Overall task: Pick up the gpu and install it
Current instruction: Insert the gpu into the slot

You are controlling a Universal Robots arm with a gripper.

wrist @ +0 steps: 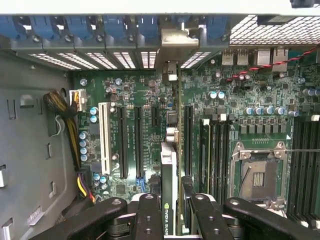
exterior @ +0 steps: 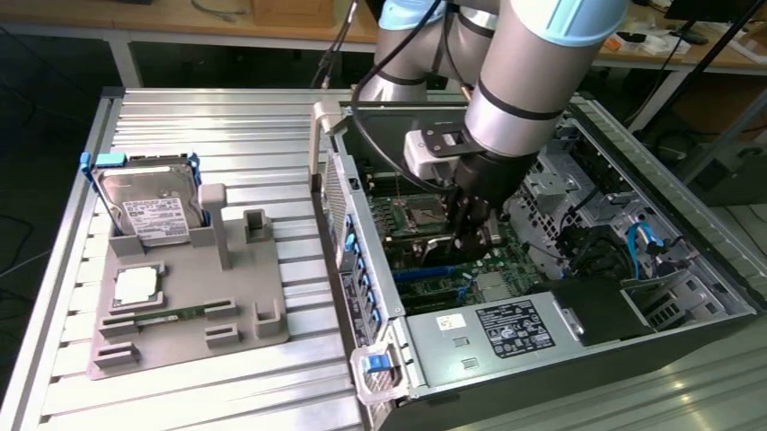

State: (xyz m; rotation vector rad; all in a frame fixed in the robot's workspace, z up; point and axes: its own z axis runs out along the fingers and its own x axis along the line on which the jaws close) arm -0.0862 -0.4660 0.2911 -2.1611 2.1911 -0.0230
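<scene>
here, one gpu (wrist: 169, 162) edge-on in the tight grip of two fingers (wrist: 147, 217), over one motherboard (wrist: 250, 90)

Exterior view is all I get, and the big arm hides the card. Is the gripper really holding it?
Observer: Yes. The wrist view shows the gpu edge-on, clamped in the gripper.
Operator: Where's its shiny end?
Observer: The silvery bracket sits in the row of vented slot covers, between blue latches.
Operator: Is it pushed in?
Observer: Cannot tell; the card hides its own slot. The long white slot on the board is empty.
</scene>
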